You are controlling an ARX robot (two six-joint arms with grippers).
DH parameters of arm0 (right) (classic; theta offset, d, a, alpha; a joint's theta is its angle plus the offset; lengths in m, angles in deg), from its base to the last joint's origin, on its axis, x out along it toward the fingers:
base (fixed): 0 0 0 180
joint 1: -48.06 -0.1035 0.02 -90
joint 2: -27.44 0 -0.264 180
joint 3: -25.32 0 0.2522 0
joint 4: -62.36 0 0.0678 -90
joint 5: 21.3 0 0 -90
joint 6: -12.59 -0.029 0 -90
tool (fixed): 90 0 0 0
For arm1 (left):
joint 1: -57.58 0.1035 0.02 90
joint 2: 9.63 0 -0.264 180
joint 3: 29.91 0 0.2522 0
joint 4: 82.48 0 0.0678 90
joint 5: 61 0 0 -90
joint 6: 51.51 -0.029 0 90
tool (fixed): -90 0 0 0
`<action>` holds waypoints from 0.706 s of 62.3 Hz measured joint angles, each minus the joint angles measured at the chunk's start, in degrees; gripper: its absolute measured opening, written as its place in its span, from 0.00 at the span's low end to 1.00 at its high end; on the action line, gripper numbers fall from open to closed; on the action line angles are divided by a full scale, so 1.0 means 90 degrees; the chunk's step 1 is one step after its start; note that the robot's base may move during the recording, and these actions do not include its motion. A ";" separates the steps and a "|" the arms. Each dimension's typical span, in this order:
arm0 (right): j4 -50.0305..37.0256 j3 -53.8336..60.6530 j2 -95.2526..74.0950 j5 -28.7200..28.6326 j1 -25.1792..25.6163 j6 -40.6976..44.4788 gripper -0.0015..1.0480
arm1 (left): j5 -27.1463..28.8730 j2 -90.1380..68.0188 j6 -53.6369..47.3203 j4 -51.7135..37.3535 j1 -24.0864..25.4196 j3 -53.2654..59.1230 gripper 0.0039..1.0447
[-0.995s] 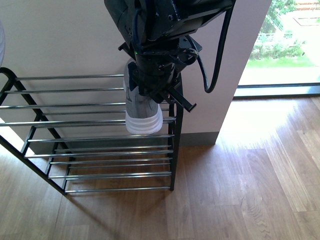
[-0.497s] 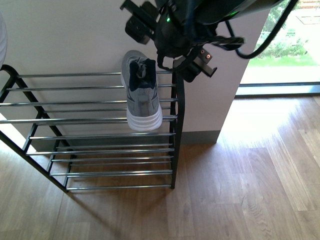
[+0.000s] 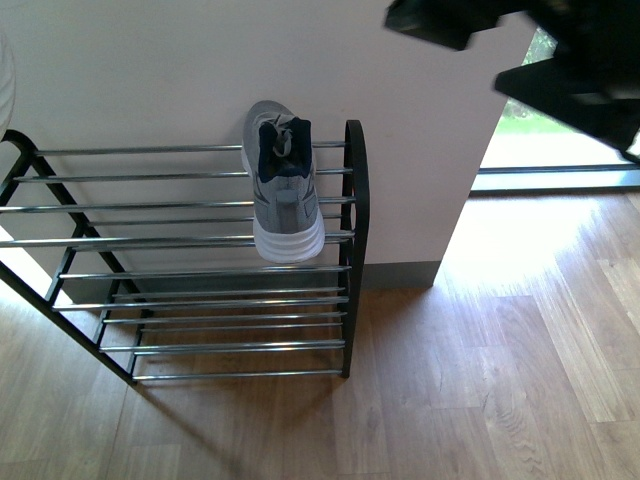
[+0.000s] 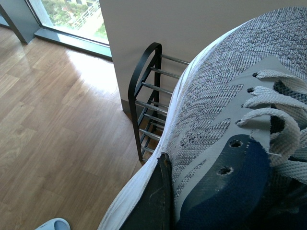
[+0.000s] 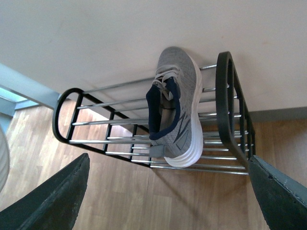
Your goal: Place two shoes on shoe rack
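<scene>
One grey knit sneaker (image 3: 285,190) lies across the top rods of the shoe rack (image 3: 150,240), at its right end, toe to the wall; it also shows in the right wrist view (image 5: 178,110). My right gripper (image 5: 168,157) hangs open, well away from it, with nothing between its fingers (image 5: 53,201). In the front view the right arm (image 3: 580,70) is a dark blur at the top right. A second grey knit sneaker (image 4: 225,105) fills the left wrist view, with my left gripper (image 4: 206,206) shut on it; one finger (image 4: 152,201) presses its side. The rack (image 4: 146,96) stands beyond it.
The rack stands against a pale wall on a wood floor (image 3: 480,380). A glass door (image 3: 560,140) is to the right of the wall corner. A pale blue slide sandal (image 4: 50,224) lies on the floor at the left wrist view's edge.
My right gripper let go of the sneaker on the top tier, then lifted and swung away to the upper right. The sneaker stays on the rods.
</scene>
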 joint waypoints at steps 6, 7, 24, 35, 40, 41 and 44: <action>0.0131 0.0588 0.1001 -0.0432 0.0498 0.0238 0.91 | 0.0000 0.0000 0.0000 0.0000 0.0000 0.0000 0.01; 0.0134 0.0704 0.1192 -0.0529 0.0617 0.0248 0.91 | 0.0000 0.0000 0.0000 0.0000 0.0000 0.0000 0.01; 0.0187 0.1197 0.2239 -0.0850 0.1275 0.0359 0.91 | -0.0015 0.0000 0.0000 0.0000 0.0000 0.0000 0.01; -0.2110 0.2203 0.2341 0.1877 0.1161 0.2198 0.68 | -0.0007 0.0000 0.0000 0.0000 0.0000 0.0002 0.01; -0.2276 0.2548 0.2713 0.1999 0.1389 0.2725 0.54 | 0.0012 0.0000 0.0000 0.0000 0.0000 0.0002 0.01; -0.2276 0.2584 0.2759 0.1982 0.1413 0.2761 0.53 | 0.0010 0.0000 0.0000 0.0000 0.0000 0.0002 0.01; -0.2271 0.2773 0.2958 0.1870 0.1515 0.2922 0.44 | 0.0005 0.0000 0.0000 0.0000 0.0000 0.0002 0.01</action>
